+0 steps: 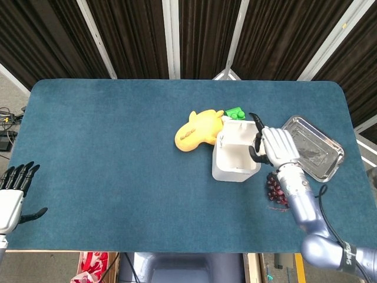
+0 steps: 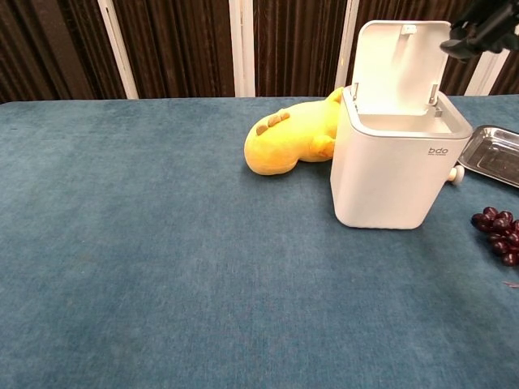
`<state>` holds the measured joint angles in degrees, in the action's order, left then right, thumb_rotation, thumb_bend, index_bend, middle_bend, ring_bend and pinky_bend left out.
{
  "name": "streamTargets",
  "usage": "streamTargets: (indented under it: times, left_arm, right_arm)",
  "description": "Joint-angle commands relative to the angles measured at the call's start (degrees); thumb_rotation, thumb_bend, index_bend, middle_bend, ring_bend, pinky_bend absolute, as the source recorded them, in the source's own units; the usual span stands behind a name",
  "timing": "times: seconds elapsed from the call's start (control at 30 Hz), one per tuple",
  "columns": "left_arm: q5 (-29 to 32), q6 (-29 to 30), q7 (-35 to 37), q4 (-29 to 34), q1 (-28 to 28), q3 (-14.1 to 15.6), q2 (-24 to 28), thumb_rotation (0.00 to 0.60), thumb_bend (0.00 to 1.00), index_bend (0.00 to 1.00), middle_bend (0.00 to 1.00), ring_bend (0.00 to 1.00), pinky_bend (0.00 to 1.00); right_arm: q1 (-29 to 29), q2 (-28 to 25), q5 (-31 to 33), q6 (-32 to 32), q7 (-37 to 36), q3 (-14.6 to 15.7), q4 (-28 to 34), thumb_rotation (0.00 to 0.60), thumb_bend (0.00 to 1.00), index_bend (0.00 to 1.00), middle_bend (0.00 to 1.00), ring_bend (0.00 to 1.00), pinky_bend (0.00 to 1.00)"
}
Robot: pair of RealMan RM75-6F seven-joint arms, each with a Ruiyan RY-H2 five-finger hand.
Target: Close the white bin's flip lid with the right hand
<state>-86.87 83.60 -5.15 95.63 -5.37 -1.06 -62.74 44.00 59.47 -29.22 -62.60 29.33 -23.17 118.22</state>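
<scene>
The small white plastic bin (image 2: 400, 162) sits mid-table by the yellow plush toy (image 2: 293, 136), its flip lid (image 2: 401, 66) upright, so I'd hook the empty, spread-fingered right hand (image 1: 275, 146) behind the lid's top edge and tip it forward gently.

Head view: high above, looking steeply down, far enough to take in the whole blue table (image 1: 106, 153) edge to edge, dark slatted wall at top, floor strips at both sides. Left hand (image 1: 13, 191) at the lower left corner, right hand (image 1: 275, 147) right of centre.

Chest view: lower, but well above the tabletop, looking obliquely down across the cloth toward the same wall; much closer, table edges cropped.

Shared by both: white bin (image 2: 395, 166) with raised lid (image 2: 401, 65), yellow plush (image 2: 290, 138), grapes (image 2: 496, 232), metal tray (image 2: 496, 156), right hand's fingertips (image 2: 478, 32) at top right.
</scene>
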Motion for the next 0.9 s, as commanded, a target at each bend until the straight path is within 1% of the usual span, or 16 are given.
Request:
streamTargets:
  times: [0.03,0.17,0.23,0.3,0.4,0.57,0.7,0.9]
  left_arm:
    - [0.1,-0.1,0.2,0.0,0.0,0.0,0.1,0.6,0.0,0.0,0.0,0.0,0.0]
    - [0.2,-0.1,0.5,-0.1,0.0,0.0,0.2,0.6,0.0,0.0,0.0,0.0,0.0]
    - [0.3,-0.2,0.5,-0.1,0.0,0.0,0.3,0.6,0.0,0.0,0.0,0.0,0.0]
    - [0.2,-0.2,0.6,0.0,0.0,0.1,0.3,0.6,0.0,0.0,0.0,0.0,0.0]
    - [0.1,0.0,0.8,0.0,0.1,0.2,0.5,0.6,0.0,0.0,0.0,0.0,0.0]
    - [-0.1,0.2,1.0,0.1,0.2,0.2,0.5,0.6,0.0,0.0,0.0,0.0,0.0]
    - [-0.3,0.4,0.9,0.2,0.2,0.3,0.6,0.6,0.0,0.0,0.0,0.0,0.0]
    - [-0.5,0.5,0.5,0.4,0.3,0.4,0.5,0.6,0.0,0.0,0.0,0.0,0.0]
  right_arm:
    - [2.5,1.4,3.9,-0.5,1.6,-0.4,-1.3,0.6,0.5,0.0,0.66,0.72,0.73]
    - [4.3,2.0,6.7,-1.3,2.4,-0.2,-1.8,0.6,0.53,0.02,0.69,0.75,0.74]
    - [4.8,2.2,7.2,-1.9,2.6,0.1,-1.5,0.6,0.54,0.06,0.69,0.75,0.75]
    - [5.1,2.2,7.9,-2.3,2.9,0.4,-1.1,0.6,0.54,0.13,0.7,0.76,0.75]
    - [5.8,2.0,9.3,-2.7,3.6,1.1,-0.3,0.6,0.56,0.19,0.7,0.76,0.75]
    - [6.3,0.7,11.1,-2.9,3.9,1.8,2.1,0.6,0.59,0.25,0.73,0.78,0.77]
    - [6.2,-0.6,11.5,-3.0,3.7,2.4,4.3,0.6,0.59,0.27,0.74,0.79,0.77]
    - [5.4,-2.4,9.3,-3.5,2.7,3.6,8.0,0.6,0.59,0.26,0.74,0.79,0.77]
